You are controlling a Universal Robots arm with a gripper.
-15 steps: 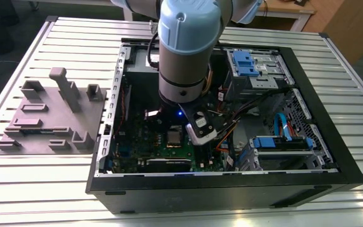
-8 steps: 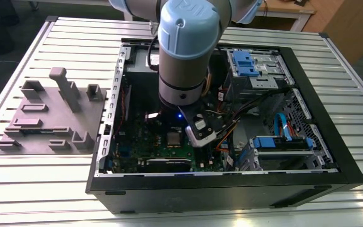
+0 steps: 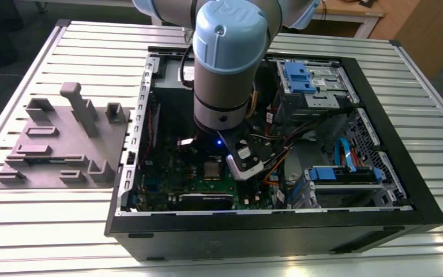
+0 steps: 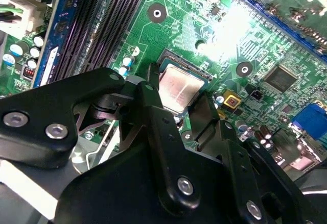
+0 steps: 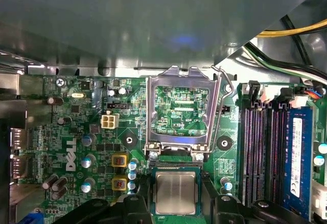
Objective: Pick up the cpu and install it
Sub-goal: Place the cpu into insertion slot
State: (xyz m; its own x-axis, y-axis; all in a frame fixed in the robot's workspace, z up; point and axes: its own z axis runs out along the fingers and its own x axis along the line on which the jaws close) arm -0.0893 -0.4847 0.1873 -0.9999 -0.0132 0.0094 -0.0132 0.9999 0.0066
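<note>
Slatted metal table (image 3: 21, 231); an open computer case (image 3: 283, 234) is stood mid-table. Claw (image 5: 176, 185) is seen inside the case, low over the motherboard (image 5: 76, 132), set about the cpu (image 5: 175, 194). The chip is lodged in or just over its socket, mid-board beside the memory slots (image 5: 265, 152). Clamped or merely straddled: cannot be told. Load plate (image 5: 181, 106) is raised, lever (image 5: 223, 96) unhooked.

Risks judged:
- pins bent if the chip is released tilted or mis-turned
- chip dragged out if the claw is lifted while clamped
- loose cables (image 3: 318, 124) snagged by the wrist
</note>
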